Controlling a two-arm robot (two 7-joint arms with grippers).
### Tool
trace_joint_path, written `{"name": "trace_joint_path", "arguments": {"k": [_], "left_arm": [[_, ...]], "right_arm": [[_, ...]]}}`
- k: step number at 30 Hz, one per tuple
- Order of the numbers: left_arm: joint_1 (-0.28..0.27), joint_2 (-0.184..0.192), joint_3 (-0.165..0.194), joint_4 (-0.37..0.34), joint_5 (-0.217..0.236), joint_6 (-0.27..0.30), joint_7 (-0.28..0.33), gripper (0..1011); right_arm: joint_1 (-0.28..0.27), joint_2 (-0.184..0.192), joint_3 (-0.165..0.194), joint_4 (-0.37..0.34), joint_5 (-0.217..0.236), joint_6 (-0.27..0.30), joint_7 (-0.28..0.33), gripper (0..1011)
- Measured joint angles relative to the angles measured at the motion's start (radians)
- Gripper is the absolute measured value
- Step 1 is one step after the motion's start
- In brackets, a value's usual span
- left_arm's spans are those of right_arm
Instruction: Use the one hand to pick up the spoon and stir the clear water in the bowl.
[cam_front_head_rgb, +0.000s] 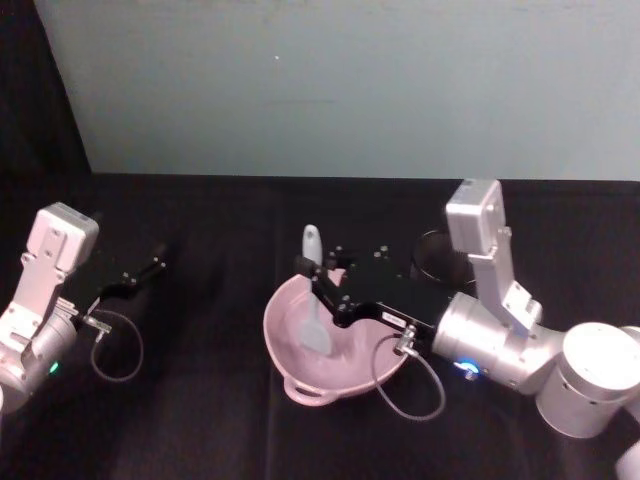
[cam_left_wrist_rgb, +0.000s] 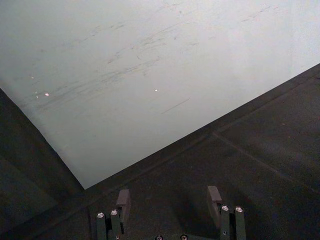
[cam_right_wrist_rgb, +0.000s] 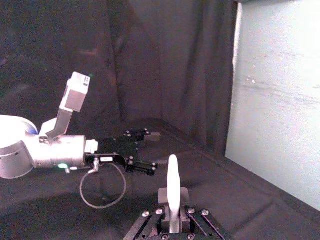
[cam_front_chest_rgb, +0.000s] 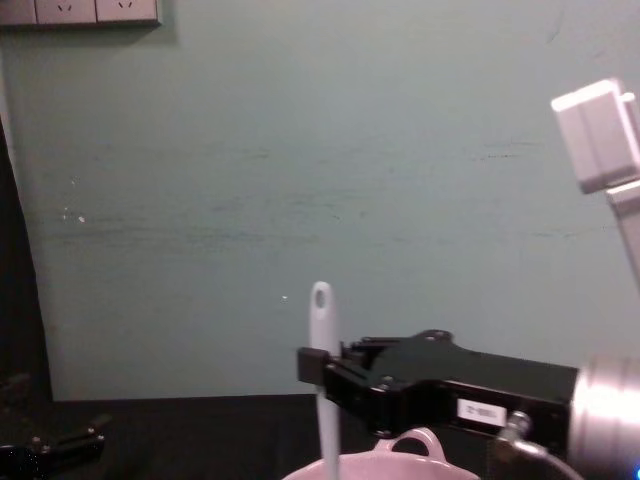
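Right end effector (cam_front_head_rgb: 318, 280): you have it clamped on the spoon (cam_front_head_rgb: 311, 243) at about mid-handle, jaws closed to the handle's width, nothing else in them.
Spoon's place: it stands nearly upright over the bowl (cam_front_head_rgb: 272, 345), head down inside, handle rising past the rim at 12 o'clock.
Risk, tipping: the bowl looks light; if you sweep wide, the flat head can press the wall and push or tilt it across the worktop (cam_front_head_rgb: 200, 420).
Risk, slip: the pinch is on a slim, smooth handle, so drag on the broad head may twist it in the jaws.
Risk, snag: the wrist cable (cam_front_head_rgb: 405, 385) loops over the rim at 4 o'clock and could hook it as you circle.
Risk, neighbour: the black cup (cam_front_head_rgb: 432, 258) sits at 2 o'clock of the bowl, close behind your forearm.
Spoon's look: white plastic, hole at the handle's end, squarish spatula-like head.
Bowl's look: pale pink, round, loop handle at 6 o'clock; you cannot tell the water level.
Left end effector (cam_front_head_rgb: 160, 258): parked at 9 o'clock, well apart, fingers spread, empty.
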Motion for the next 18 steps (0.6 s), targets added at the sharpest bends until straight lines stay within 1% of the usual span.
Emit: {"name": "trace_joint_path", "arguments": {"k": [3,5,6,10,15,18], "left_arm": [[0.000,0.000,0.000,0.000,0.000,0.000,0.000,1005],[0.000,0.000,0.000,0.000,0.000,0.000,0.000,1005],[0.000,0.000,0.000,0.000,0.000,0.000,0.000,1005],[0.000,0.000,0.000,0.000,0.000,0.000,0.000,1005],[0.000,0.000,0.000,0.000,0.000,0.000,0.000,1005],[0.000,0.000,0.000,0.000,0.000,0.000,0.000,1005]], "right_arm": [[0.021,-0.015,-0.013,0.024,0.000,-0.006,0.009,111],[0.053,-0.037,-0.027,0.061,-0.002,-0.016,0.018,111],[0.053,-0.037,-0.027,0.061,-0.002,-0.016,0.018,111],[0.093,-0.068,-0.037,0.113,-0.010,-0.034,0.018,111],[0.129,-0.093,-0.031,0.170,-0.021,-0.050,-0.002,111],[0.138,-0.096,-0.025,0.184,-0.027,-0.054,-0.012,111]]}}
